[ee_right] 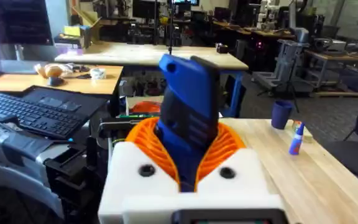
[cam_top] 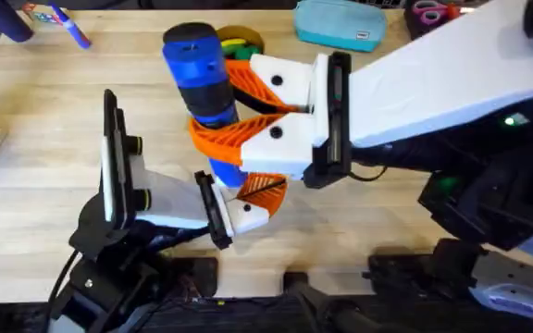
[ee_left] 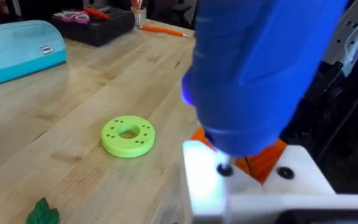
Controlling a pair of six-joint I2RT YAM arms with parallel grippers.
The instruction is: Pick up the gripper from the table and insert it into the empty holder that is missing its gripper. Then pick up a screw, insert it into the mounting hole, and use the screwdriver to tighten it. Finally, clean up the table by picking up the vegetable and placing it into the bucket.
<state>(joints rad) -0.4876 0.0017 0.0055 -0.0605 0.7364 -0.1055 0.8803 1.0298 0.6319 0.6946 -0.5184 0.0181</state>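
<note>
Screwdriver (cam_top: 202,69): thick blue cylinder, black band at the middle, upright over the table's centre. Right gripper (cam_top: 239,116) clamped round it, orange ribbed fingers (cam_top: 248,85) on either side; in the right wrist view the tool (ee_right: 188,118) stands between the two orange pads. Its tip comes down on the holder (cam_top: 248,215), a small white block at the near centre of the table. Tip and screw hidden behind the tool body in the overhead view.

Orange finger piece (cam_top: 265,189): sits on the holder, partly covered by the screwdriver; seen in the left wrist view as an orange patch (ee_left: 266,158) below the blue tool.

Left gripper (cam_top: 239,208): at the holder, which it appears to hold; fingers closed.

Green ring (ee_left: 128,135): flat disc with small holes, lying on the table (ee_left: 61,124) to the far side of the holder.

Green leafy vegetable (ee_left: 42,213): cut off at the picture's edge.

Light blue pouch (cam_top: 340,25): far right; white label, writing too small to read.

Blue marker pen (cam_top: 70,25): far left.
</note>
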